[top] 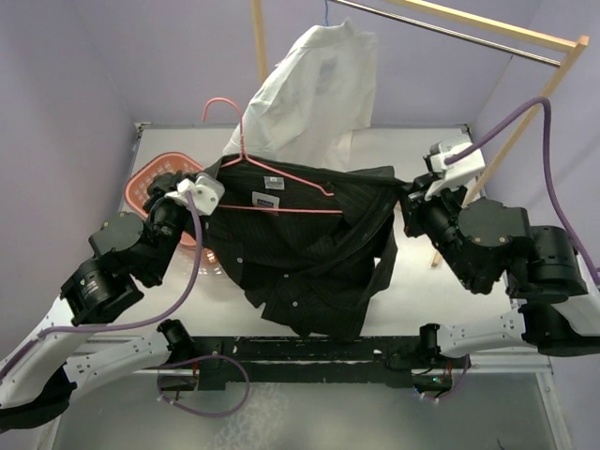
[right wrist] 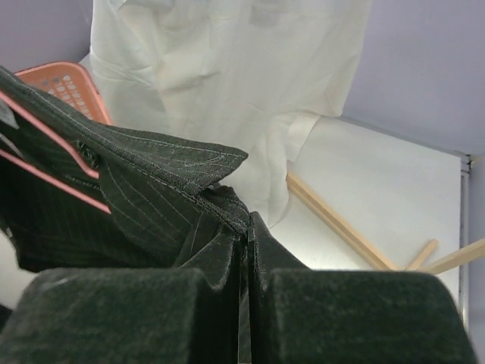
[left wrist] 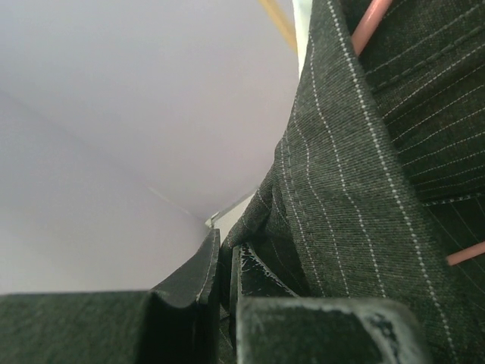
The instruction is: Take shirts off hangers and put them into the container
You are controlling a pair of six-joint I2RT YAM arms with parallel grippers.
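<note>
Two claws grip the black pinstriped shirt (top: 309, 262) at opposite sides. The left claw (left wrist: 222, 262) is clamped on the fabric of its left edge and the right claw (right wrist: 246, 227) is pinched tight on a seam at its right. The shirt hangs spread between them above the bench (top: 417, 305), with the pink hanger (top: 300, 180) across its shoulders. The white shirt (top: 314, 94) hangs behind. The salmon laundry basket (top: 141, 183) sits at the left, beside the left arm.

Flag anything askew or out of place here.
The pink hanger is off the rail, lying tilted inside the dark shirt, which the left pincer and right pincer hold stretched over the table. Nothing looks spilled or damaged.
</note>
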